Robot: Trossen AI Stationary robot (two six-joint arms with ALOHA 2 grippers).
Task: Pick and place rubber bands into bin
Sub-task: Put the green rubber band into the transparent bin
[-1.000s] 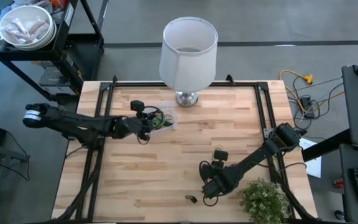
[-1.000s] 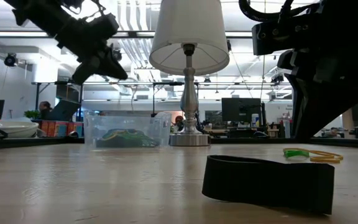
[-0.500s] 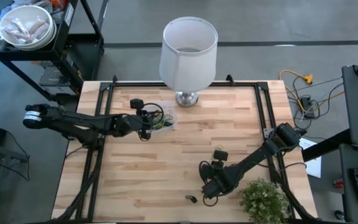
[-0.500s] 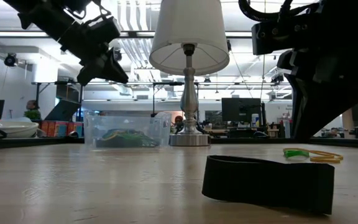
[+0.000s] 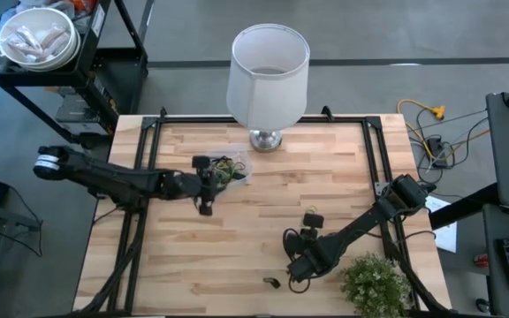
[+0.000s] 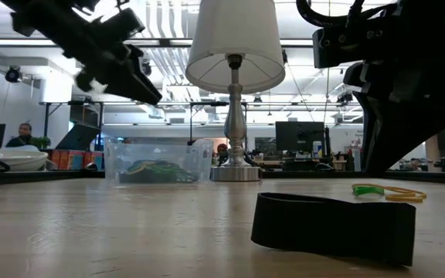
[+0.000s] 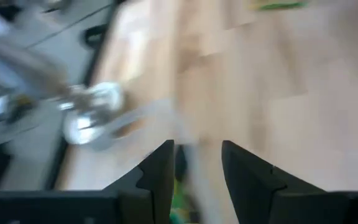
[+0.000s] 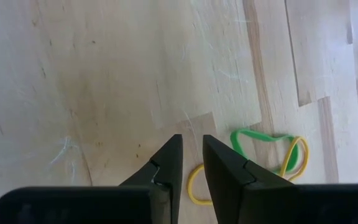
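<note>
Left gripper (image 5: 207, 188) is hovering, fingers apart and empty, just beside the bin (image 5: 230, 168); right gripper (image 8: 189, 163) (narrowly parted) is nearing rubber bands (image 8: 272, 149).

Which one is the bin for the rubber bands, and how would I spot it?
Find the tall white lampshade at the table's far edge. Just beside the lamp's silver base, toward the left arm, sits the bin, with the left claw by it. It is a small clear plastic tub holding green and yellow bands; the lampshade is far bigger and opaque white.
</note>
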